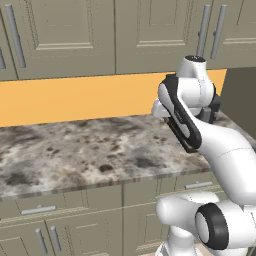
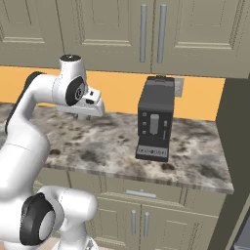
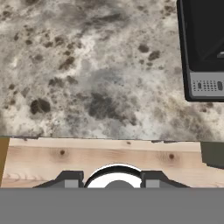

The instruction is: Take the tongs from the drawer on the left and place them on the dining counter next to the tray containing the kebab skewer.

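My gripper (image 2: 84, 116) hangs over the mottled wall counter (image 2: 107, 141), near its front edge. In the hand view its fingertips (image 3: 72, 181) stand apart with nothing between them, so the gripper (image 3: 112, 183) is open and empty. Under the counter run shut sage-grey drawer fronts with silver bar handles, one drawer (image 1: 50, 204) at the left and another drawer (image 2: 141, 191) below the coffee machine. I cannot tell which is the task's drawer. The tongs, tray, kebab skewer and dining counter are out of view.
A black coffee machine (image 2: 155, 119) stands on the counter to the right of my hand, and its base (image 3: 203, 48) sits at the hand view's upper right. Wall cabinets (image 1: 75, 30) hang above an orange backsplash (image 1: 75, 97). Wood floor (image 3: 109, 157) lies below the counter edge.
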Tool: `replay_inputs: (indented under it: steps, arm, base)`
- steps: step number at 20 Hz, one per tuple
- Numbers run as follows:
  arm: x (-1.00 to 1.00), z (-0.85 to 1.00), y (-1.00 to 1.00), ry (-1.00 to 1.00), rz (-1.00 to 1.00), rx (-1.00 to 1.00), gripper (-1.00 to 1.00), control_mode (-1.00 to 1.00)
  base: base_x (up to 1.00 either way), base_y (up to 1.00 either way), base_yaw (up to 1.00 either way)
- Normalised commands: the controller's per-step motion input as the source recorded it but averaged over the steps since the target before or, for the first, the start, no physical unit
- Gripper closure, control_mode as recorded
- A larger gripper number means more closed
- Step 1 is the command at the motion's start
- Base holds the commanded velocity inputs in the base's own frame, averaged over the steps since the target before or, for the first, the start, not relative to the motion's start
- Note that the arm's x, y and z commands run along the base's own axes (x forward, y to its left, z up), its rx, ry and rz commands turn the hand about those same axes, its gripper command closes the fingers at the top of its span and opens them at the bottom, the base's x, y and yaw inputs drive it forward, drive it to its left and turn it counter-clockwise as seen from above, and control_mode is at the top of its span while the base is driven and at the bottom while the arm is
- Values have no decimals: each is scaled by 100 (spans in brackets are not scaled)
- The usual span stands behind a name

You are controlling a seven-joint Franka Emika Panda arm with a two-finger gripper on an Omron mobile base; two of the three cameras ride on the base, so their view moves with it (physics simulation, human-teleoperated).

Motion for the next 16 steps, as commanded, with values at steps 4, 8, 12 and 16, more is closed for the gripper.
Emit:
replay_inputs:
  steps: [4,8,12,16]
  arm:
    - [-24,-7,11,-4,0,-2,-100,-100]
    - [-7,-39,33,-11,3,-11,-100,-100]
    - [-1,-39,41,-3,3,-10,-100,-100]
    - [-2,-27,24,0,3,-11,-100,-100]
  base:
    - [0,0,0]
    - [0,0,0]
    - [0,0,0]
    - [0,0,0]
